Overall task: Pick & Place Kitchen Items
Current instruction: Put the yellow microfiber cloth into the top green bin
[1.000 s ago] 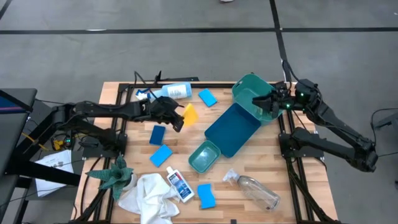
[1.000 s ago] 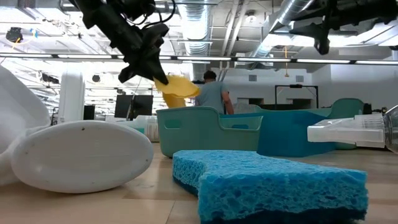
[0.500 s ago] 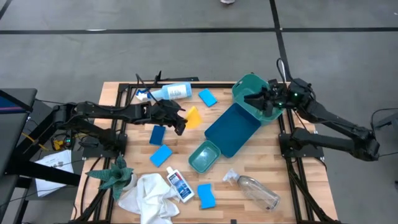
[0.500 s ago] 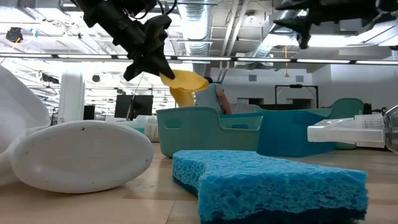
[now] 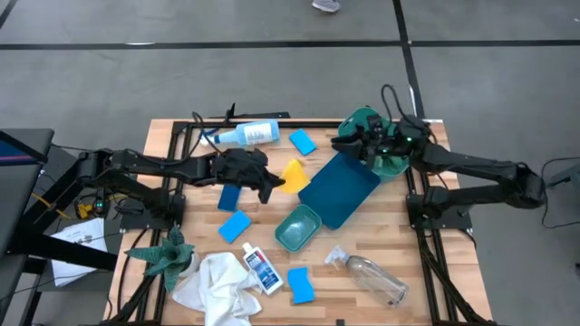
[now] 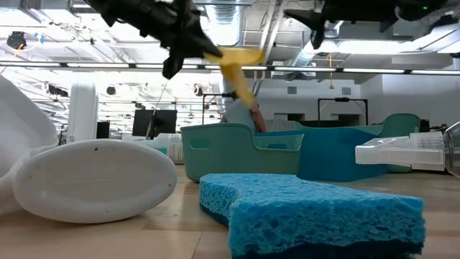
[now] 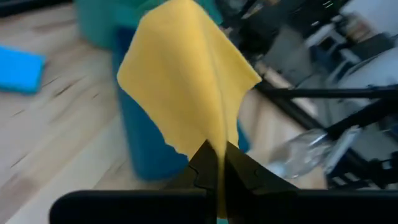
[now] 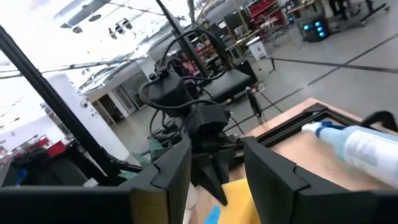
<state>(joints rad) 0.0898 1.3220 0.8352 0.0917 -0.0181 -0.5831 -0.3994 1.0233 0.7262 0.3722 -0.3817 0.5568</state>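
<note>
Left gripper [image 5: 270, 185] pinched on the yellow pad [image 5: 293, 175], held in the air just at 9 o'clock of the dark blue bin [image 5: 340, 186]. Carry it further toward 3 o'clock until the right gripper has hold of it, then release, since the pad is floppy. Right gripper [image 5: 349, 143] half open, empty, over the round green tub [image 5: 391, 161]

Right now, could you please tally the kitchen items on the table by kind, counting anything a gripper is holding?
Blue sponges: 4
Yellow pad: 1, held by the left gripper
Spray bottle: 1
Small white bottle: 1
Clear bottle: 1
White cloth: 1
Total: 9
</note>
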